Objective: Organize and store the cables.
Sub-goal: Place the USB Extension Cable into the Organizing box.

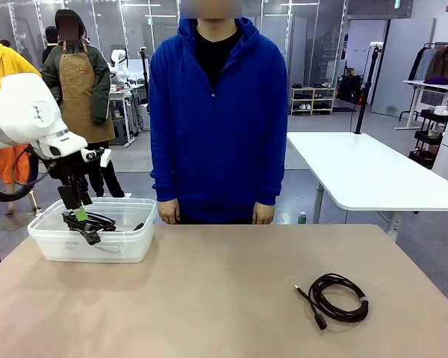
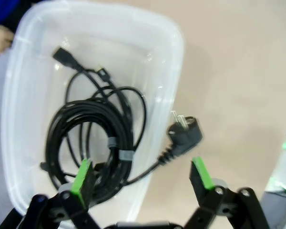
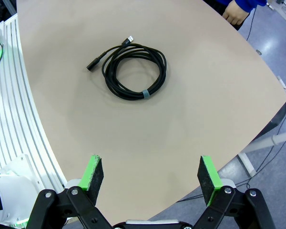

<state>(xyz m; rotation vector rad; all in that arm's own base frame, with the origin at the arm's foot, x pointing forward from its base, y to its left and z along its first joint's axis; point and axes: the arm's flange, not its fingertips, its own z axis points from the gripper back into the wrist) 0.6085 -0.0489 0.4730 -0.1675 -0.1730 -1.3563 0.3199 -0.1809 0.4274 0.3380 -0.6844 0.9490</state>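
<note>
A clear plastic bin stands at the table's far left. Inside it lie coiled black cables, bound with grey ties. A two-pin power plug on one of them hangs over the bin's rim. My left gripper hovers open just above the bin, and in its wrist view the left gripper holds nothing. Another coiled black cable lies on the table at the near right. Off to the side of that coil, my right gripper is open and holds nothing.
A person in a blue hoodie stands at the table's far edge, hands hanging by the rim beside the bin. The tan tabletop is bare between bin and loose coil. A white table stands behind on the right.
</note>
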